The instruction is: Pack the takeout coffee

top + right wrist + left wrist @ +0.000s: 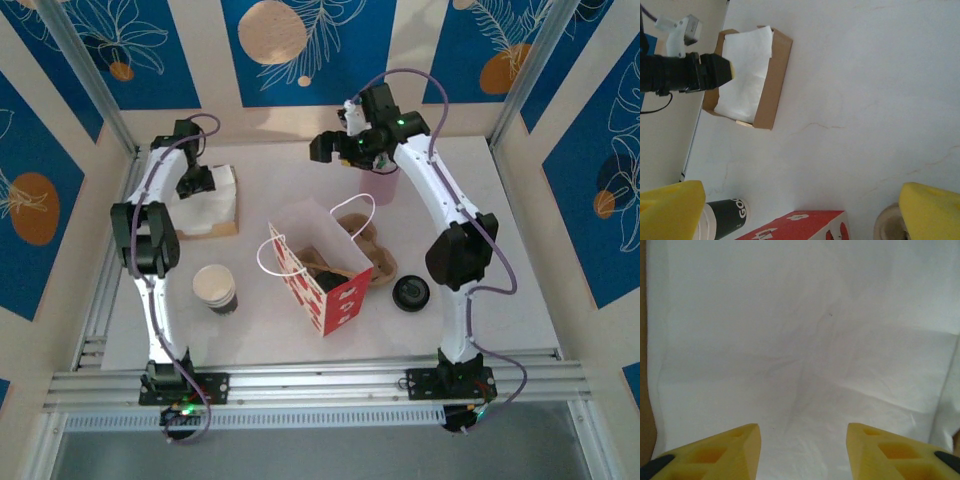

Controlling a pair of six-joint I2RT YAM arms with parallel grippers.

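The takeout coffee (215,288) is a small paper cup with a dark band that stands open-topped and lidless at the front left of the table; in the right wrist view the coffee cup (726,216) shows its dark side. To its right stands the red-and-white bag (320,268), mouth open. My left gripper (197,184) is at the back left, over the white napkins (805,340), with its yellow fingers (730,452) apart and nothing between them. My right gripper (326,150) hangs high at the back centre, open and empty, its fingers (670,210) wide apart.
A brown box (215,228) holds the napkins. A pink cup (384,186) stands under the right arm. A cardboard cup carrier (372,252) lies right of the bag, and a flat black lid (411,293) lies on the table further right.
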